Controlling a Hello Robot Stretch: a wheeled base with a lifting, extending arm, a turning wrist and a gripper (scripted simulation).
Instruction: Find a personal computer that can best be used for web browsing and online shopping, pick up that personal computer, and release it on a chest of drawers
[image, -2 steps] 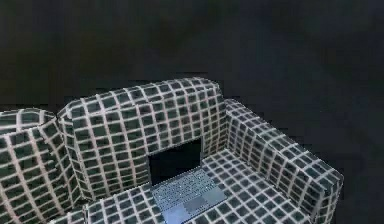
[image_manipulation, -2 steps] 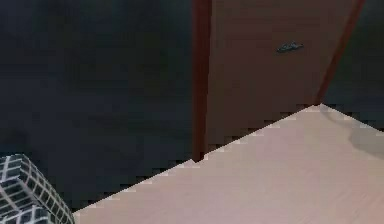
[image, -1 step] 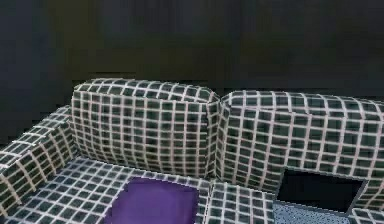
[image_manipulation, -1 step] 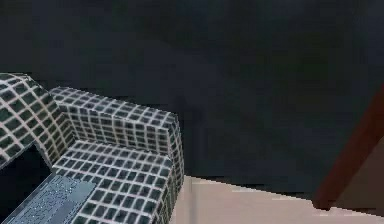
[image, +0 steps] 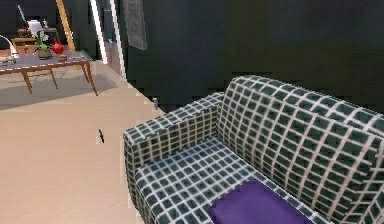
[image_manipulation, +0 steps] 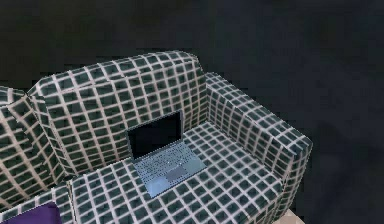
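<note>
An opened laptop with a dark screen and grey keyboard lies on the seat of a dark green sofa with a white grid pattern, its screen leaning toward the backrest. The same sofa takes up the forward view's right, with a purple cushion on its seat near the bottom edge.
A dark wall stands behind the sofa. At the forward view's upper left a low wooden table carries a red vase, a plant and other small things. Beige floor lies bare on the left, with a small dark thing on it.
</note>
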